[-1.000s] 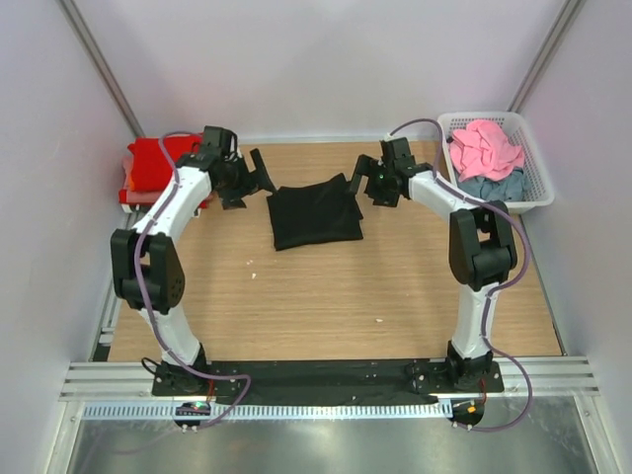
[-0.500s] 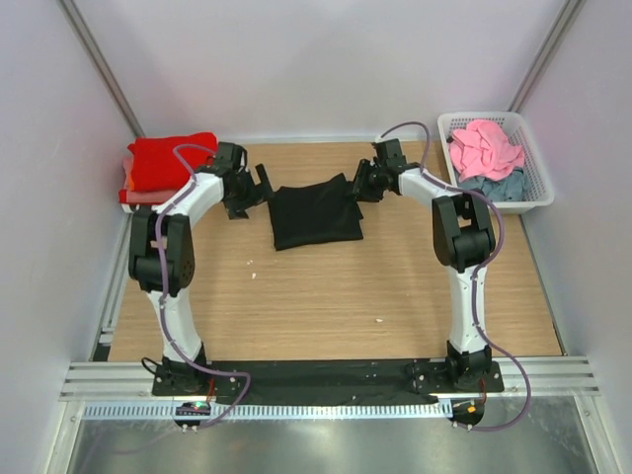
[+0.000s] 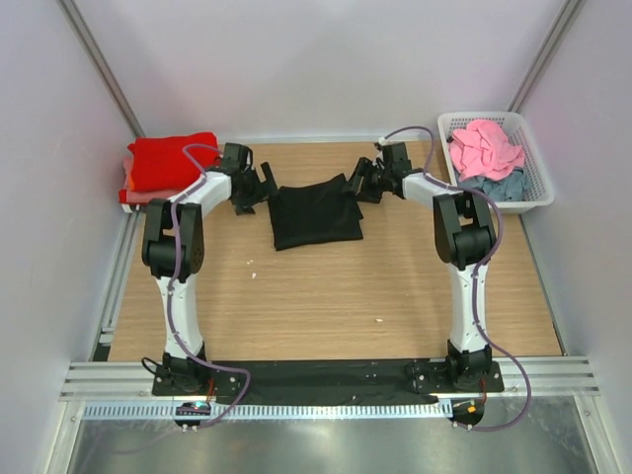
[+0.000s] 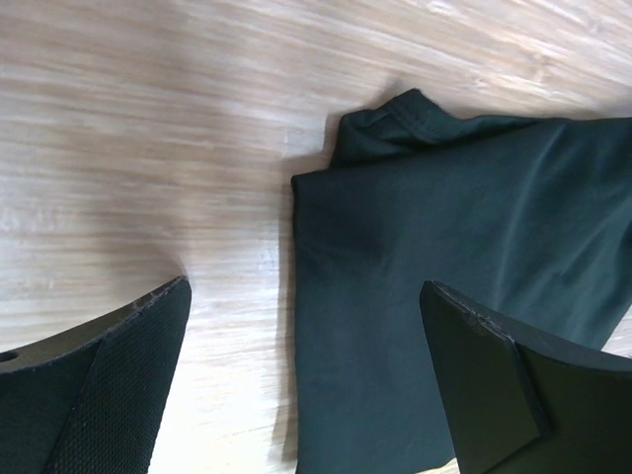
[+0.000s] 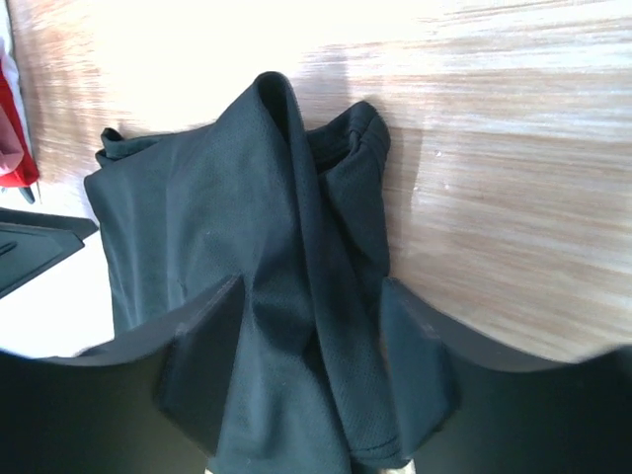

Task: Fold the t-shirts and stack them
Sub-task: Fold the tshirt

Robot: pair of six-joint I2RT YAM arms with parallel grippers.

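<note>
seen from above, both arms have dropped and drawn in over the last second, so the left tool (image 3: 259, 188) and the right tool (image 3: 357, 184) now sit at the two far corners of the half-folded black cloth t-shirt (image 3: 316, 213), which lies flat near the middle of the far half of the pale wooden counter (image 3: 316, 296). this reads as lining up for a two-corner pinch, probably to make the next fold or to carry the shirt to the folded red cloth t-shirt (image 3: 166, 163) at the far left. in the left wrist view the tool's padded fingers (image 4: 109, 385) stand wide apart, astride the shirt's side edge – nothing gripped. in the right wrist view the fingers (image 5: 202, 365) are also apart, with a raised ridge of black cloth between them. whether any fingertip touches cloth or counter cannot be told. from above, black tools blur into black cloth. a crumpled pink cloth t-shirt (image 3: 486, 146) covers most of a grey-blue cloth t-shirt (image 3: 494, 186) in the white plastic lattice basket (image 3: 538, 193) at the far right – anything deeper is hidden.
</note>
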